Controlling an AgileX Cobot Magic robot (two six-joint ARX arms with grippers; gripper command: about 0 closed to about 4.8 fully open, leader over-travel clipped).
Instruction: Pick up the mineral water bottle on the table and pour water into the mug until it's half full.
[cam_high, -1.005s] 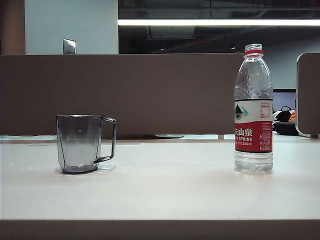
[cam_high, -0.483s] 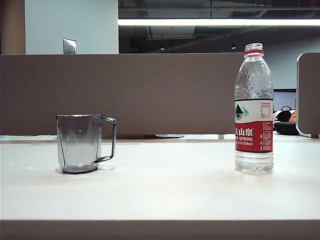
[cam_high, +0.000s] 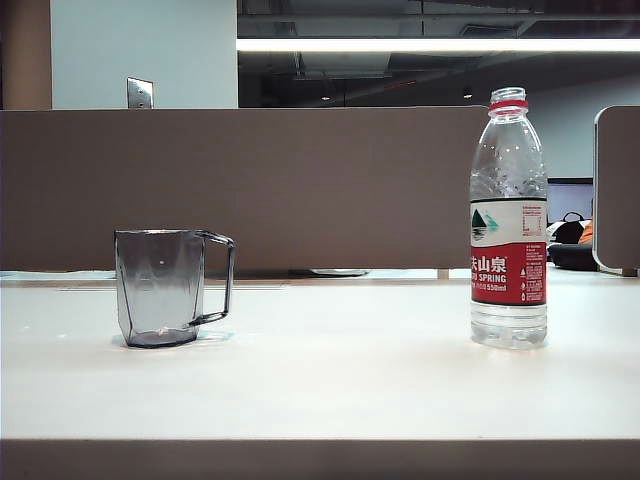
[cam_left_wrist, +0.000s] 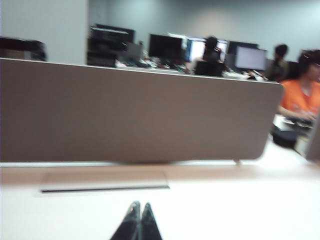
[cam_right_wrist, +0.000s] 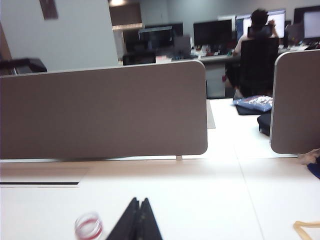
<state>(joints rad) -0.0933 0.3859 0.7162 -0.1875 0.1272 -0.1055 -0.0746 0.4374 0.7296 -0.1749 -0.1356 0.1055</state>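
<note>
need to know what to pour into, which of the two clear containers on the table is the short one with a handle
The mug, on the left of the exterior view: smoky grey, faceted, with a handle. The mineral water bottle on the right is tall, red-labelled, handleless.

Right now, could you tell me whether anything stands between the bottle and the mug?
Nothing visible does: bare table lies between the mineral water bottle and the mug. The right gripper is shut to the right of the bottle's mouth.

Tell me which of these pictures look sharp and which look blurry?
Exterior view: sharp, the mineral water bottle label readable, the mug crisp. Left wrist view: smeared throughout, with the shut left gripper soft-edged. Right wrist view: slightly soft, the shut right gripper and the red-ringed bottle top blurred.
</note>
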